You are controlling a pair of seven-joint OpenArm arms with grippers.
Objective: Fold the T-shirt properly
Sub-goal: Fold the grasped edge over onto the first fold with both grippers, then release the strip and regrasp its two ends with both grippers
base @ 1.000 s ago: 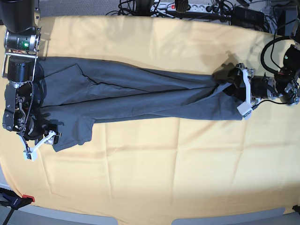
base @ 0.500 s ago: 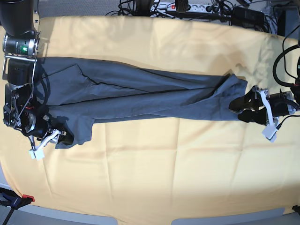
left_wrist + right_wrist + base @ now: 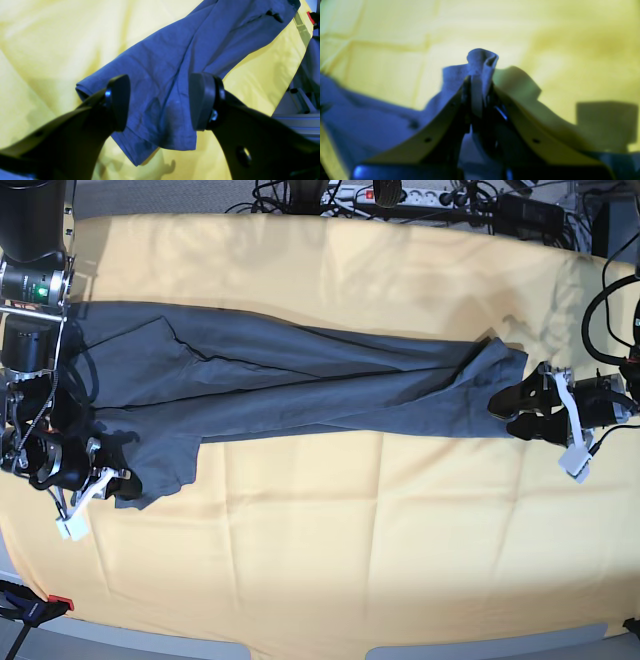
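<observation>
The dark blue-grey T-shirt (image 3: 300,385) lies stretched in a long band across the yellow cloth (image 3: 350,560). My left gripper (image 3: 499,412) is open and empty just off the shirt's right end. In the left wrist view (image 3: 160,100) its jaws stand wide apart over that end of the shirt (image 3: 175,62). My right gripper (image 3: 112,480) is shut on the shirt's lower left corner. The right wrist view shows this gripper (image 3: 478,87) pinching a raised fold of the shirt (image 3: 482,58).
Cables and a power strip (image 3: 400,195) lie beyond the table's back edge. A clamp with a red tip (image 3: 40,605) sits at the front left corner. The yellow cloth has creases and reaches the front edge.
My left gripper has drawn back to the right. My right gripper has shifted slightly down and left and closed on the corner.
</observation>
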